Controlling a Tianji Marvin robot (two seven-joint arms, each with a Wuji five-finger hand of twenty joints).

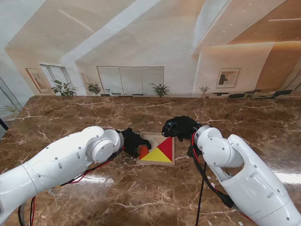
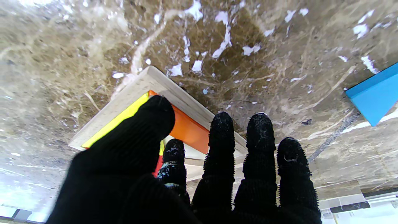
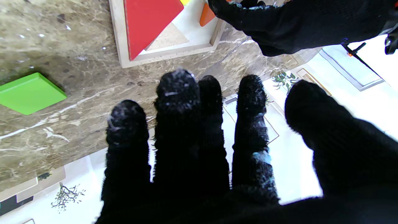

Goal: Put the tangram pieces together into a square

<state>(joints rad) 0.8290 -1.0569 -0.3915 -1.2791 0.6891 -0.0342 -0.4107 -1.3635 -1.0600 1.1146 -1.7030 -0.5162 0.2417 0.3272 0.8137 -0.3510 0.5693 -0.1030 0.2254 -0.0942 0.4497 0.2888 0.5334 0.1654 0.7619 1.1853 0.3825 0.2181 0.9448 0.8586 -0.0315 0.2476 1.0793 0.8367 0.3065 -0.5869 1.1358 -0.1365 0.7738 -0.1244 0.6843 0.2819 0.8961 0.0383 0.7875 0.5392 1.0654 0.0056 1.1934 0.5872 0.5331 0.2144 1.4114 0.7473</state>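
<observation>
At the wooden tray [image 1: 170, 162], the left hand [image 1: 134, 141] pinches an orange parallelogram [image 1: 143, 151]; seating it beside the yellow triangle [image 1: 156, 156] looks next; right hand [image 1: 180, 126] hovers, fingers spread, empty.

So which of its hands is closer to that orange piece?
The left hand. Its fingers are right at the orange piece, at the left edge of the wooden tray. The right hand hovers open beyond the tray's far right corner, holding nothing.
</observation>
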